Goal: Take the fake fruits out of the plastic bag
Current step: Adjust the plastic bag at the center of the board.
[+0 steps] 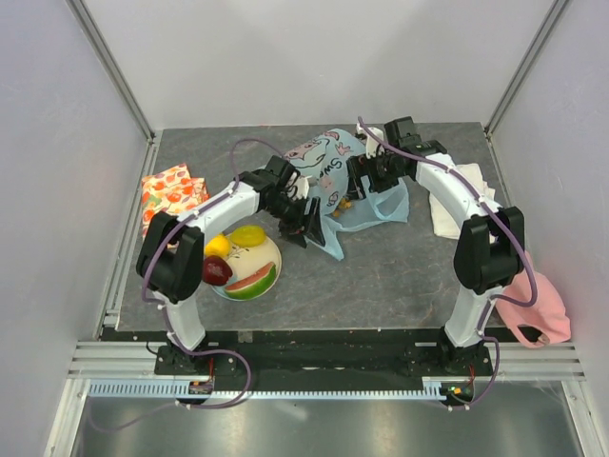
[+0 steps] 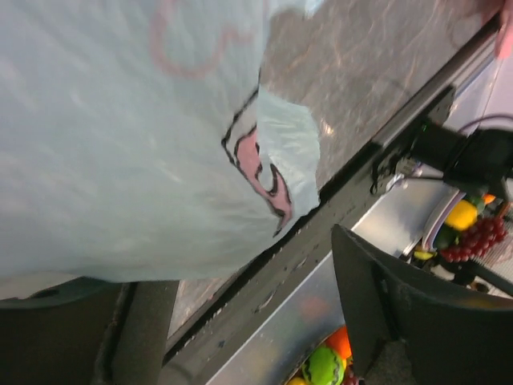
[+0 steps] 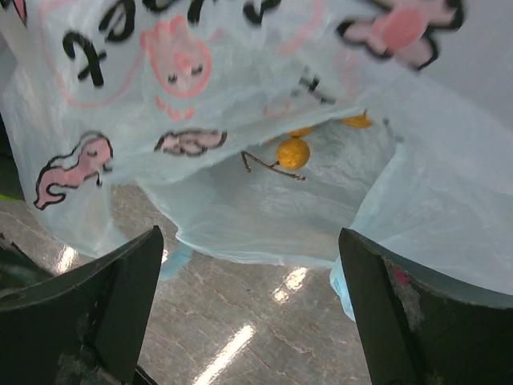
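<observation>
The light-blue plastic bag (image 1: 333, 171) with pink and dark cartoon print lies crumpled at the back middle of the table. In the right wrist view its mouth (image 3: 264, 200) gapes, and orange-tan grape balls (image 3: 293, 152) on a stem sit inside. My right gripper (image 3: 256, 321) is open, just in front of that mouth, at the bag's right side in the top view (image 1: 366, 179). My left gripper (image 1: 300, 217) is open at the bag's near left edge; the bag (image 2: 120, 136) hangs over its left finger (image 2: 48, 337). A lemon (image 1: 249, 234), a dark red apple (image 1: 217, 271) and a watermelon slice (image 1: 252, 284) lie on the plate (image 1: 273, 259).
An orange-red patterned cloth (image 1: 171, 190) lies at the left. A white towel (image 1: 459, 205) lies at the right, under the right arm. A pink cloth (image 1: 538, 309) hangs at the front right edge. More toy fruits (image 2: 325, 365) show past the table's rail (image 2: 321, 233) in the left wrist view.
</observation>
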Robot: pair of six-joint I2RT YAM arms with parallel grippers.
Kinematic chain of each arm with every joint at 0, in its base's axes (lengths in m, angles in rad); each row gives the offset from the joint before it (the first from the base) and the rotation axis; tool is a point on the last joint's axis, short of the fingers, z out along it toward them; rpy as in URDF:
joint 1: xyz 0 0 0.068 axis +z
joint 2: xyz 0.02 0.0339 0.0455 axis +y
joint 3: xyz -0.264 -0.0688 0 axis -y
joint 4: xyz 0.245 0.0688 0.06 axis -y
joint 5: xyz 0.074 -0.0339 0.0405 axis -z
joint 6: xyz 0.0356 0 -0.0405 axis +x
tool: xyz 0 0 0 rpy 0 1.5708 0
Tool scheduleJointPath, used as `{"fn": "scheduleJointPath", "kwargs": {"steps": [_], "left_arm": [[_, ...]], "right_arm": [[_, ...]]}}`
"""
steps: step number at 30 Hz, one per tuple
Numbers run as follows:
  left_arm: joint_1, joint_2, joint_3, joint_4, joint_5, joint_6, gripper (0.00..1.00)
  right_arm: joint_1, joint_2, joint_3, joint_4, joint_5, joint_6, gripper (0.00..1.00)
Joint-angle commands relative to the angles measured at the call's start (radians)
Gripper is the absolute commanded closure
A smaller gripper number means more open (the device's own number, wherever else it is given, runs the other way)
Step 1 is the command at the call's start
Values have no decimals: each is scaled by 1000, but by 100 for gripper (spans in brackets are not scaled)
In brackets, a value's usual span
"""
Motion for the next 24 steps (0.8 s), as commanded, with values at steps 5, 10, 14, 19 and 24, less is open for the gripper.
{"fn": "scheduleJointPath", "kwargs": {"steps": [5,10,14,19,24], "left_arm": [[-2,-22,94,79,-64,44,98],[73,-155,120,-22,-56,183,98],[185,-252,151,-25,-120,274,98],[256,-321,163,-31,-150,337,98],[253,-307,125,-76,5,377,98]], "right_arm": [[-5,20,-14,85,-44,81,2],[-3,34,-2,97,-51,61,3],[-3,90,29,109,-45,53,6],[12,134,54,134,-122,116,12],[69,133,72,155,-157,102,16]]}}
